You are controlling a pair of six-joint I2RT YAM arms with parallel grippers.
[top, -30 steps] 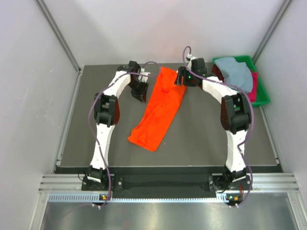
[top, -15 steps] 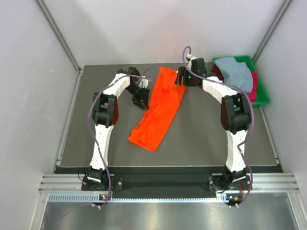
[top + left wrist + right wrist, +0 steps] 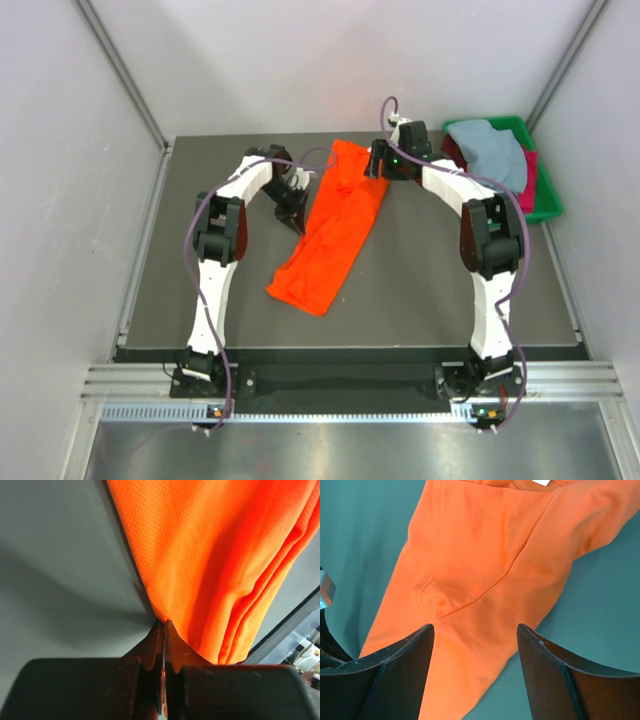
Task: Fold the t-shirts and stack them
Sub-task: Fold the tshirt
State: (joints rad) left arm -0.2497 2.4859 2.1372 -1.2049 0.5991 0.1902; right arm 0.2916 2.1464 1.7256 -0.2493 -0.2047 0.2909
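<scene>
One orange t-shirt (image 3: 335,225) lies mid-frame; left gripper (image 3: 163,628) pinches its left edge, right gripper (image 3: 475,632) gapes above its top.

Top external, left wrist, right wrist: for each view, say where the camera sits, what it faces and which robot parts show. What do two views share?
Top external: above and behind the robot, looking down on the table; left arm, right arm, orange t-shirt, green tray.
Left wrist: on the left gripper, facing along its shut fingers pinching the shirt's edge.
Right wrist: on the right gripper, looking down between open fingers at the shirt.
All share the orange t-shirt.
</scene>
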